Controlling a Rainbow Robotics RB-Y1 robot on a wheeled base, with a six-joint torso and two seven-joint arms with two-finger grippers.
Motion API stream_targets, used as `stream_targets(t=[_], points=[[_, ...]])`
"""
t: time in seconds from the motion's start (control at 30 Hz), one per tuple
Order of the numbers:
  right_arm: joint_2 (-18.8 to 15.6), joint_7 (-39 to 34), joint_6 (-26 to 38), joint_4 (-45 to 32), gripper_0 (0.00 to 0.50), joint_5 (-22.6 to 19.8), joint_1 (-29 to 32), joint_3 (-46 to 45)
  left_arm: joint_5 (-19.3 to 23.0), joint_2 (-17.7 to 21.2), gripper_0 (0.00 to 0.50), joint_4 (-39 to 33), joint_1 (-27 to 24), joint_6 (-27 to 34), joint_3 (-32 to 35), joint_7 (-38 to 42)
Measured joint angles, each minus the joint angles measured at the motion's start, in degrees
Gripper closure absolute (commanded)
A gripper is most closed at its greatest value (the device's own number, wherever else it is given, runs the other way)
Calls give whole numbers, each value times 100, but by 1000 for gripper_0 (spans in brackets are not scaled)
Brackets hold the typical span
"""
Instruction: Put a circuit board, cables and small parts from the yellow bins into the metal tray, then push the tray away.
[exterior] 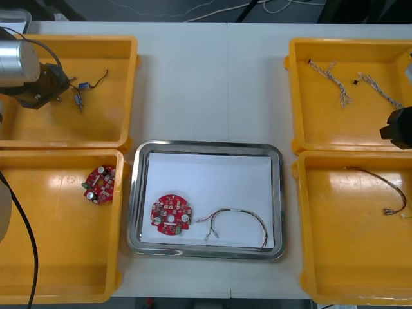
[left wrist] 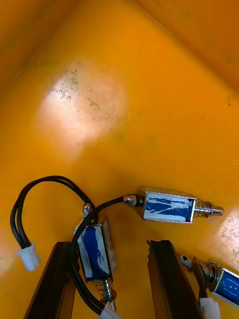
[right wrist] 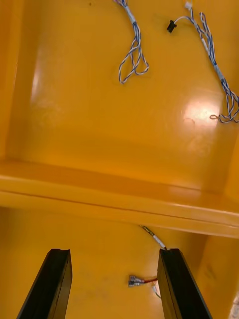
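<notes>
The light table [exterior: 206, 84] carries a thin seam [exterior: 226, 77] running from its far edge to its near edge. Beyond the far edge, white cords [exterior: 217, 11] lie on dark floor [exterior: 96, 8].

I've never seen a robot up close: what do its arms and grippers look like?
The left arm is a shiny silver cylinder ending in a dark wrist, with a black cable running beside it. The right arm shows a black, blocky end. The left gripper, in the far left bin, and the right gripper, at the right bins, each have two flat, plain black fingers.
</notes>
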Motion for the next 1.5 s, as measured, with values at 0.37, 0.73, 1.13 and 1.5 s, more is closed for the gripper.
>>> stream_targets(t=[0.37,0.73,1.13,1.5], points=[[0,-426,-235,472,0,-6,-117,0,0,0,87,25,-2,55,0,0],[0,-426,-878,1322,0,5,-477,6,15,0,86,306,-155,78,0,-1],[0,-426,-1829,2514,0,932,-1259,629,53,5,86,311,-296,364,0,-1],[0,-578,-2922,3234,0,1630,-1321,1014,61,95,86,317,-302,368,-1,-2]])
